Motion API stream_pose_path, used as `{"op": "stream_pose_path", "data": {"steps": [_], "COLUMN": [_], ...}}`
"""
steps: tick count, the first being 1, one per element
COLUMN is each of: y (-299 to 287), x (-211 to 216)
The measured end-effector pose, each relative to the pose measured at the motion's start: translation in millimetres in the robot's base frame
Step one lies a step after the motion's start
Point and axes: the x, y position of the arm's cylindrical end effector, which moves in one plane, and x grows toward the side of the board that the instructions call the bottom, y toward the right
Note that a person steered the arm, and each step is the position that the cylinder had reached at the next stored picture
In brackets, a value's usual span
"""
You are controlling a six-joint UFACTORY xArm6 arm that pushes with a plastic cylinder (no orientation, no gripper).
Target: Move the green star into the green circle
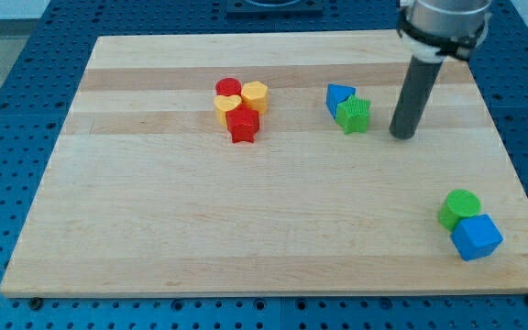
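The green star (354, 115) lies on the wooden board at the upper middle-right, touching a blue triangle (339, 96) on its upper left. The green circle (459, 208) stands near the board's lower right, touching a blue cube (477, 236) below it. My tip (401, 135) rests on the board just to the right of the green star, a small gap apart from it, and well above the green circle.
A cluster sits at the upper middle: a red circle (228, 88), a yellow hexagon (255, 94), a yellow block (227, 106) and a red star (243, 125). The board's right edge (511, 165) lies close to the green circle.
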Motion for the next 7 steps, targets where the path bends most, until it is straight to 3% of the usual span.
{"op": "stream_pose_path", "data": {"steps": [1, 3, 7], "y": [0.3, -69.1, -92.8], "x": [-35.6, -63.1, -34.3]}}
